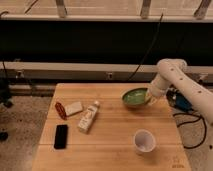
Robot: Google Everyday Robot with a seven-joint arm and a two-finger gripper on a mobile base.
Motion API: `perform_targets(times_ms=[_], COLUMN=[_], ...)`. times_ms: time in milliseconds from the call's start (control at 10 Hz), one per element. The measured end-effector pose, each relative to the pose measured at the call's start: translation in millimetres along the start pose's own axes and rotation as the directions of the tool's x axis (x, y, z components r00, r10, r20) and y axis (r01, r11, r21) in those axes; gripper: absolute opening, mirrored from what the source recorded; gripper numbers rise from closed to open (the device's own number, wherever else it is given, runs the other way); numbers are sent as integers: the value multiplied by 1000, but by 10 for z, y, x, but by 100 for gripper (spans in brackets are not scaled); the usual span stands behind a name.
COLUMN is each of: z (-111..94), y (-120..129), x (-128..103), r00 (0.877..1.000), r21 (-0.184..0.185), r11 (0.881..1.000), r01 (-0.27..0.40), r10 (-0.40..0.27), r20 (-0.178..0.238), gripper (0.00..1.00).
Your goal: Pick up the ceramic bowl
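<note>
On the wooden tabletop (107,137), a red object (60,109) lies near the left edge, with a pale rectangular block (74,108) just beside it and a flat black phone (61,136) below. A white bottle (88,118) lies on its side toward the middle. A white cup (144,141) stands in open room near the front right. The ceramic bowl (135,97), round, shallow and glossy green, is at the back right, tilted. The gripper (151,97) is at its right rim, fingers clenched on the ceramic bowl.
</note>
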Motion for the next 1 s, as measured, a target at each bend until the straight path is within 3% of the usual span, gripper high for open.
perform_targets(times_ms=[1000], z=[-75], y=[8], x=[-6], r00=[1000], r21=[-8], r11=[1000], r01=[-4], r10=[4], r20=[-1], gripper=[0])
